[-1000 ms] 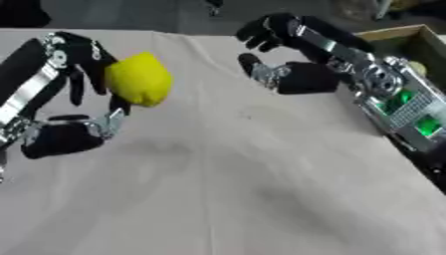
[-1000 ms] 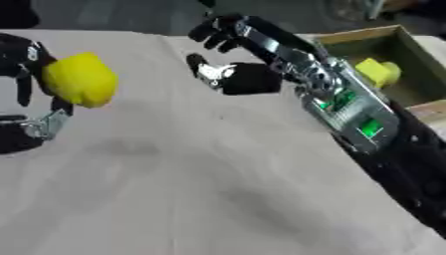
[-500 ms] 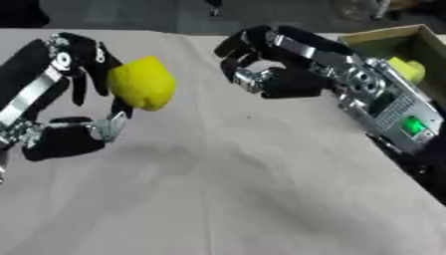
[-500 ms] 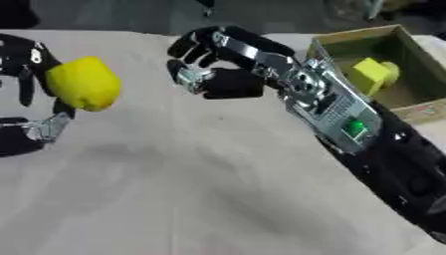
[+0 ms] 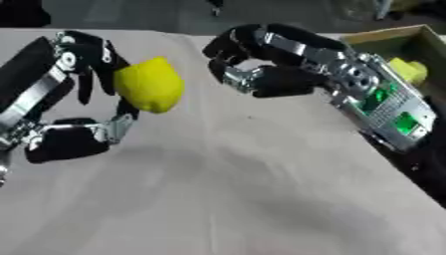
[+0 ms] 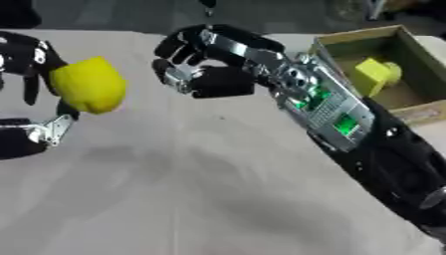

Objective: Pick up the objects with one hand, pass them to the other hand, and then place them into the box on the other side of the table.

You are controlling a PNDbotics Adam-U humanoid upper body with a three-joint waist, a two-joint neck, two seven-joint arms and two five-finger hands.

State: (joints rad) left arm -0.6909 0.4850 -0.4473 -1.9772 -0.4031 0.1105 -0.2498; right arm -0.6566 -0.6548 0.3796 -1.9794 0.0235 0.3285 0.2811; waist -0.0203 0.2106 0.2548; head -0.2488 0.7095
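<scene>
We read this as a lab or robot test bench rather than a home. Most of both views is filled by a table [image 5: 226,199] under a plain beige cloth, wrinkled, bare of household items. At the upper right of the frame sits an open cardboard box [image 6: 348,42] on the table's edge, with a yellow item [image 6: 375,74] inside it. Along the top of the frame, beyond the cloth, we see a dark floor and a few blurred dark shapes that we cannot identify. The right forearm [image 6: 327,107] shows exposed metal plates and green electronics, uncovered, as on development hardware.
</scene>
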